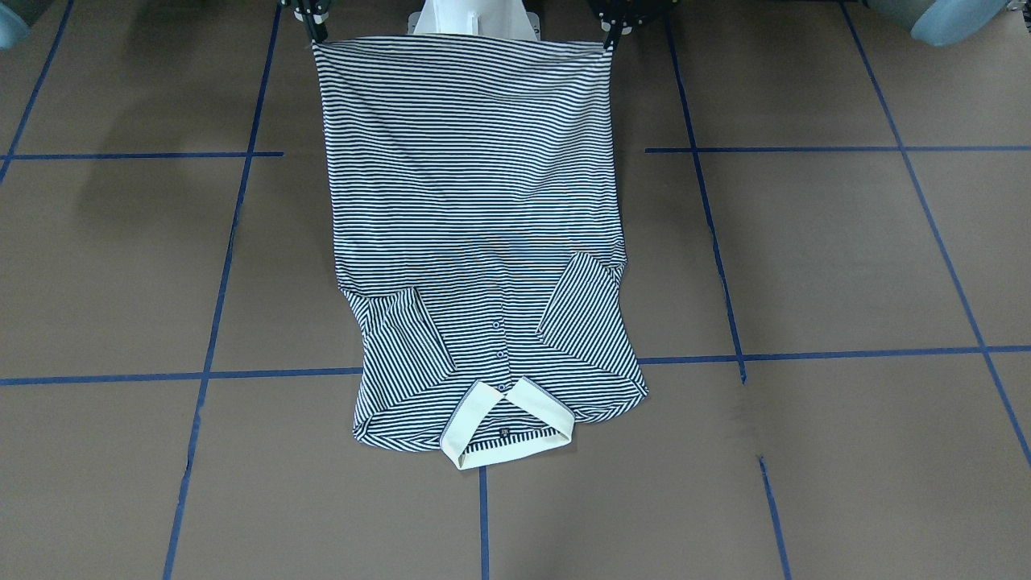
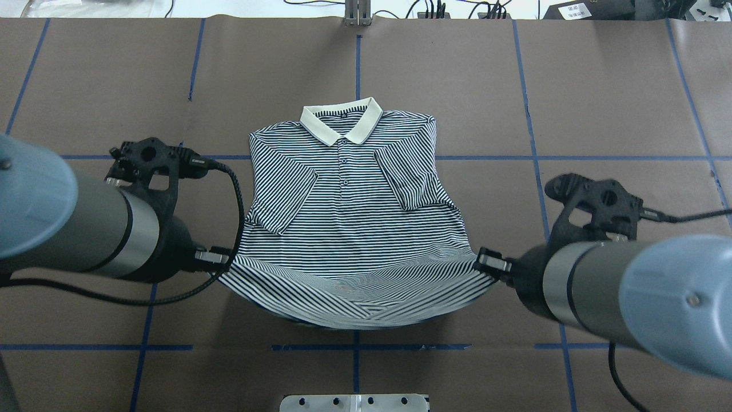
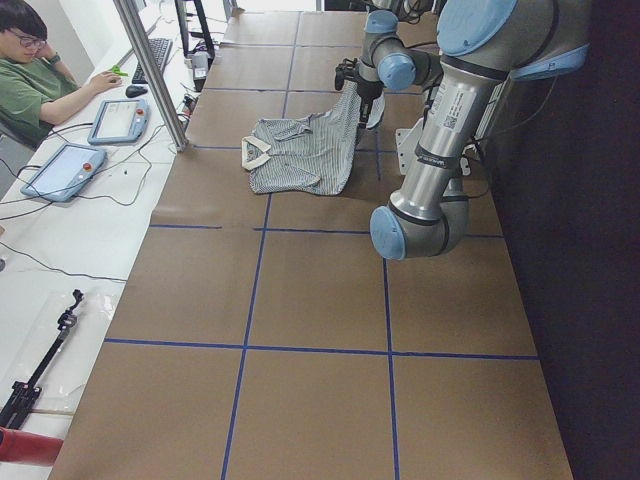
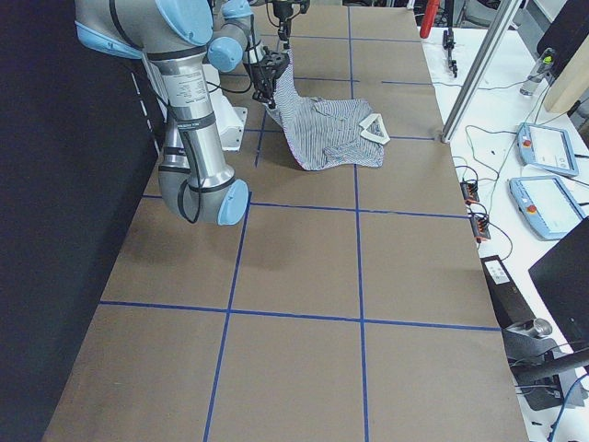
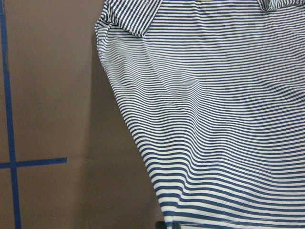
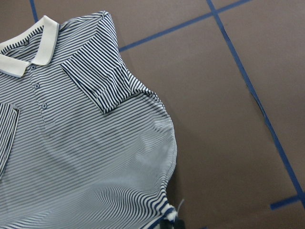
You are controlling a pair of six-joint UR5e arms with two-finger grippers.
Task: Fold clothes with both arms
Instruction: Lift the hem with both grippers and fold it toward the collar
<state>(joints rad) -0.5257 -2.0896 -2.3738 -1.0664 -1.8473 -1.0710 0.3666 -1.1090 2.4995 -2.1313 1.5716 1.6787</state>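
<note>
The striped polo shirt (image 2: 354, 229) lies front up on the brown table, its cream collar (image 2: 341, 123) at the far side and both sleeves folded in over the chest. My left gripper (image 2: 220, 258) is shut on the near left hem corner. My right gripper (image 2: 486, 264) is shut on the near right hem corner. The hem is lifted off the table and stretched between them, sagging in the middle. In the front-facing view the shirt (image 1: 475, 201) hangs from the left gripper (image 1: 612, 36) and the right gripper (image 1: 318, 32) down to the collar (image 1: 515, 423). Both wrist views show striped cloth (image 5: 214, 119) (image 6: 86, 157).
Blue tape lines (image 2: 357, 63) mark a grid on the table. The white pedestal base (image 2: 354, 402) stands at the near edge behind the hem. An aluminium post (image 3: 150, 70), tablets (image 3: 65, 170) and a seated operator (image 3: 40, 70) are beyond the table's far edge.
</note>
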